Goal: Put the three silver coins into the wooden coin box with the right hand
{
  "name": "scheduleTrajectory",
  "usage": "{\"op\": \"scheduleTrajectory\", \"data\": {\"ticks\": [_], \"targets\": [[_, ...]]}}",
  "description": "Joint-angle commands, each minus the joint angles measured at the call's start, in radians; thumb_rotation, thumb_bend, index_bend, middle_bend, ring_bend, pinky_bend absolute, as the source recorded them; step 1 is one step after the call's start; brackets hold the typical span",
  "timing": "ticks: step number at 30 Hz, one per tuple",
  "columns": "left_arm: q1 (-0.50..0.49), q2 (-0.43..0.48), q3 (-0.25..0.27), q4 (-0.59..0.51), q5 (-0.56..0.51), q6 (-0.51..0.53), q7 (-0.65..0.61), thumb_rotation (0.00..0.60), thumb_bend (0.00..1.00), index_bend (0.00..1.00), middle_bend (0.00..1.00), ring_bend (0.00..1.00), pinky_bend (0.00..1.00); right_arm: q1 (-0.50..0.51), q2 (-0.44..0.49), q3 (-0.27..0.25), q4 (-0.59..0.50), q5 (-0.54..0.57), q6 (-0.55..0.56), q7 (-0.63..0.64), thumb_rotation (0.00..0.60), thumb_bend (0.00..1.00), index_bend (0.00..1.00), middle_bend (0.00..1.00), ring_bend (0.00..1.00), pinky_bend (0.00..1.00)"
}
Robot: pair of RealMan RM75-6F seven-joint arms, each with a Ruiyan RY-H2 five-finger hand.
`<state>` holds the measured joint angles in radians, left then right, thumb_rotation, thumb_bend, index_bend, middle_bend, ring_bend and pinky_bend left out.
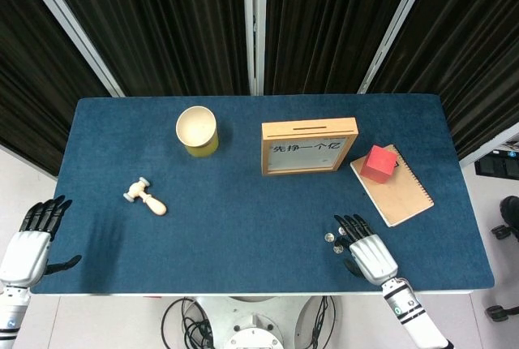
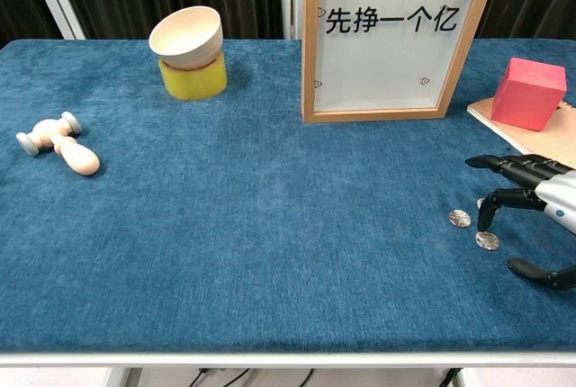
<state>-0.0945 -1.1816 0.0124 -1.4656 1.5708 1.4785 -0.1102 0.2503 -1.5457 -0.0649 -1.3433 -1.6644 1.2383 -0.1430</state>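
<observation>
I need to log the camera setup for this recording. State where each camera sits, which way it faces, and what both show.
Head view: high above the near table edge, looking steeply down on the blue table; left hand and right hand show.
Chest view: low at the near edge, facing across the table toward the wooden coin box; only the right hand shows.
Shared: coin box, silver coins, red cube, bowl, wooden mallet.

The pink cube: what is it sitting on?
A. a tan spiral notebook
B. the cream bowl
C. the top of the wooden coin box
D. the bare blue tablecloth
A. The pink cube rests on the tan spiral notebook, to the right of the wooden-framed coin box in the head view.
</observation>
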Motion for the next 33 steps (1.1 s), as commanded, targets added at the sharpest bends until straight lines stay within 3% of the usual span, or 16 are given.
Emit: {"op": "scheduleTrajectory", "data": {"ticks": [1, 33], "targets": [[-0.001, -0.001, 0.0, 0.003, -0.001, -0.002, -0.002, 0.6, 0.0, 0.02, 0.0, 0.0, 0.0, 0.001, -0.003, -0.001, 0.005, 0.003, -0.001, 0.001, 0.6, 0.31, 0.41, 0.0, 0.0, 0.0], [-0.004, -0.013, 0.003, 0.045, -0.002, -0.01, -0.045, 0.6, 0.0, 0.02, 0.0, 0.0, 0.0, 0.016, -0.029, -0.008, 0.028, 0.04, -0.019, -0.019, 0.6, 0.32, 0.45, 0.0, 0.0, 0.0]]}}
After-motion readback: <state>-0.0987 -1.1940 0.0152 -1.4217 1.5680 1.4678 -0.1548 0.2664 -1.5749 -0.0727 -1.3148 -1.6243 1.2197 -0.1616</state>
